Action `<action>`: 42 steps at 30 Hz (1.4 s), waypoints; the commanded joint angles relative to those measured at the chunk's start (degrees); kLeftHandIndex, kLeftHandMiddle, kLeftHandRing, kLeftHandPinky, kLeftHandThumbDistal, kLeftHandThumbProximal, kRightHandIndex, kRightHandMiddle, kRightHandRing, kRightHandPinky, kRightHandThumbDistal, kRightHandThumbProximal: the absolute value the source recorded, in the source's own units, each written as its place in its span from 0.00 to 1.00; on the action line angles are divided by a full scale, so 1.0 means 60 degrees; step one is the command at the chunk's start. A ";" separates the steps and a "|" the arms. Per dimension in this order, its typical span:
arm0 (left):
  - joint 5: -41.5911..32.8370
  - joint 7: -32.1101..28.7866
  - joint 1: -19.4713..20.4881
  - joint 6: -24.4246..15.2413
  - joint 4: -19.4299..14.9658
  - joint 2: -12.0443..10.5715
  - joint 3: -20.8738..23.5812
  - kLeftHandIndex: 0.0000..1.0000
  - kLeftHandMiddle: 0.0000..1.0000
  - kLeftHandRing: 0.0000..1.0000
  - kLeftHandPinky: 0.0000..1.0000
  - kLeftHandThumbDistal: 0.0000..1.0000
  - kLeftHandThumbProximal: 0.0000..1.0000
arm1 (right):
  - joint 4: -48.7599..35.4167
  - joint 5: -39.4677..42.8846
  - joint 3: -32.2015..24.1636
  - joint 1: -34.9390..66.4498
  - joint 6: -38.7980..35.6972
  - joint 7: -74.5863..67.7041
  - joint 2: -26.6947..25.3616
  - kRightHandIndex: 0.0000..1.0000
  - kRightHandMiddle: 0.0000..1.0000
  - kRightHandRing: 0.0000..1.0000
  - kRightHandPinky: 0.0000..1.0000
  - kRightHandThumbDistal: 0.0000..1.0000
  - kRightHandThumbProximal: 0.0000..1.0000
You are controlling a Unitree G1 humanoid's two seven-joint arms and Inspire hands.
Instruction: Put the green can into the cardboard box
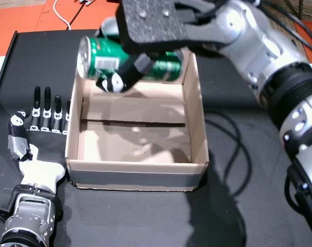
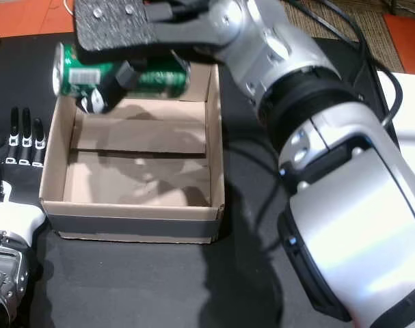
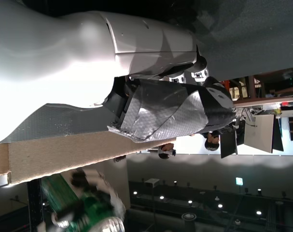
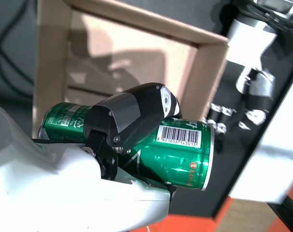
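A matte black table top (image 1: 145,216) fills most of both head views. Beyond its far edge lies an orange floor (image 1: 22,20), crossed by a thin white cable (image 1: 60,15). A woven brown mat (image 2: 344,20) shows at the top of a head view. The left wrist view, turned upside down, shows a dim room with rows of small round ceiling lights (image 3: 189,200) and a pale wall (image 3: 204,164).
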 commanded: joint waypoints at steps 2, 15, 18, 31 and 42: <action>0.0033 0.0138 0.0433 0.0122 0.0273 -0.0211 -0.0004 0.44 0.44 0.57 0.67 0.00 0.84 | -0.0115 0.0032 -0.0039 -0.0143 -0.0233 -0.0119 -0.0179 0.46 0.43 0.55 0.74 0.37 0.36; 0.0037 0.0143 0.0454 0.0055 0.0266 -0.0171 0.0028 0.45 0.45 0.56 0.66 0.01 0.80 | -0.0046 -0.0222 0.0183 0.0069 -0.0272 -0.0183 -0.0324 0.46 0.46 0.58 0.75 0.45 0.40; 0.0031 0.0325 0.0412 0.0053 0.0260 -0.0163 0.0039 0.46 0.46 0.57 0.68 0.00 0.82 | -0.0043 -0.0153 0.0127 0.0097 -0.0345 -0.0144 -0.0388 0.49 0.54 0.67 0.79 0.51 0.45; 0.0033 0.0327 0.0402 0.0057 0.0260 -0.0124 0.0044 0.42 0.43 0.55 0.67 0.00 0.79 | -0.0038 -0.0358 0.0298 -0.0195 0.0424 0.0177 -0.0450 0.77 1.00 1.00 1.00 1.00 0.59; 0.0043 0.0279 0.0414 0.0054 0.0279 -0.0083 0.0038 0.39 0.41 0.53 0.66 0.03 0.75 | -0.0063 -0.0323 0.0266 -0.0196 0.0476 0.0030 -0.0454 0.77 1.00 1.00 1.00 1.00 0.56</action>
